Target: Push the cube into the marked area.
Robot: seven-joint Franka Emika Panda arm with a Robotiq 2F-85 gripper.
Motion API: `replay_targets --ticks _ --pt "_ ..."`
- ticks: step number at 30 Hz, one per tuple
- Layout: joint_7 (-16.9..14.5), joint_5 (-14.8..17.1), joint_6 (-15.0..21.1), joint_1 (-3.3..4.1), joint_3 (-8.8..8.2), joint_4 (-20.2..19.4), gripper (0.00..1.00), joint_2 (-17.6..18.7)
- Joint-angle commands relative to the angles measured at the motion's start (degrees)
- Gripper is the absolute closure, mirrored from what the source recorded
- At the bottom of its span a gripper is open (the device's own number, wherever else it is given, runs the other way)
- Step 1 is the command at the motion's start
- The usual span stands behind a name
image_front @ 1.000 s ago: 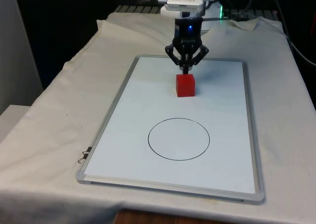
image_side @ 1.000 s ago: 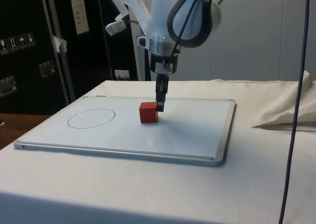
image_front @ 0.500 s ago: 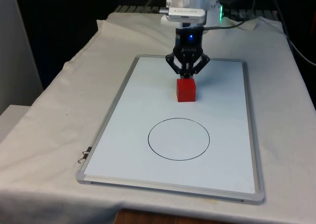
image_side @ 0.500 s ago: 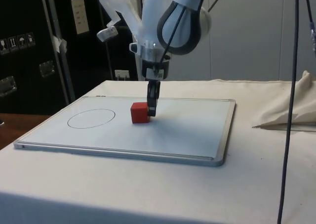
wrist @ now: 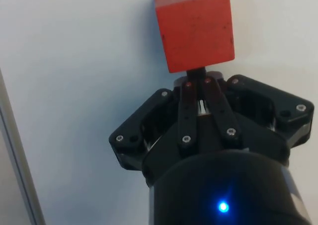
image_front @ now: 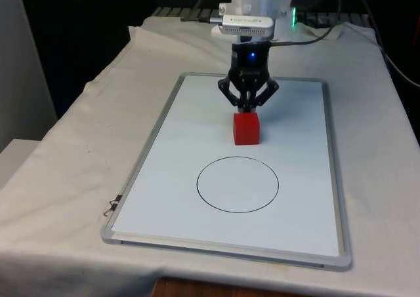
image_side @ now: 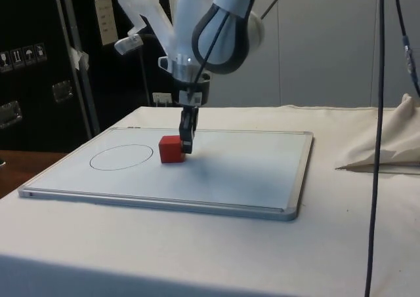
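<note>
The red cube [image_front: 247, 128] touches the closed gripper's [image_front: 247, 108] tips, short of the circle [image_front: 237, 185].

Even, bright overhead light as I see it: the whiteboard [image_front: 295, 198] reads slightly bluish-white without glare, the cube [image_side: 171, 150] casts a soft shadow, and the dark background stays underexposed.

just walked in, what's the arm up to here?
The arm is pushing a red cube across a whiteboard toward a drawn circle. The gripper, fingers shut, is pressed against the cube's far side, the side away from the circle. The cube sits on the board just short of the circle, not yet inside it.
</note>
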Motion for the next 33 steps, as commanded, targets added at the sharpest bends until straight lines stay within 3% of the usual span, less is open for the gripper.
replay_targets --ticks 1,7,8,10,16,17,18,24,25,26,32,33 --pt "-0.2 0.9 -0.6 -0.57 0.97 1.0 1.0 0.5" --pt "1.1 0.8 -1.7 -0.46 0.97 4.2 1.0 2.2" --pt "1.4 0.0 -1.4 0.0 0.23 3.7 1.0 1.9" --pt "1.4 0.8 -2.0 -0.52 1.09 5.0 1.0 2.6" --pt "2.7 0.9 -2.8 -0.57 1.38 7.4 1.0 4.0" --pt "3.2 0.0 -2.5 0.0 0.52 7.1 1.0 3.8" --pt "2.9 0.9 -2.8 -0.57 1.43 7.8 1.0 4.1" --pt "4.5 1.0 -3.2 -0.57 1.72 10.1 1.0 5.4" --pt "4.7 0.2 -2.6 0.0 0.8 9.4 1.0 5.1" --pt "4.6 1.1 -3.2 -0.63 1.78 10.4 1.0 5.6" --pt "5.1 2.4 -3.6 -0.57 1.95 12.9 1.0 7.3" --pt "5.3 1.6 -3.3 0.0 1.09 12.3 1.0 6.9"
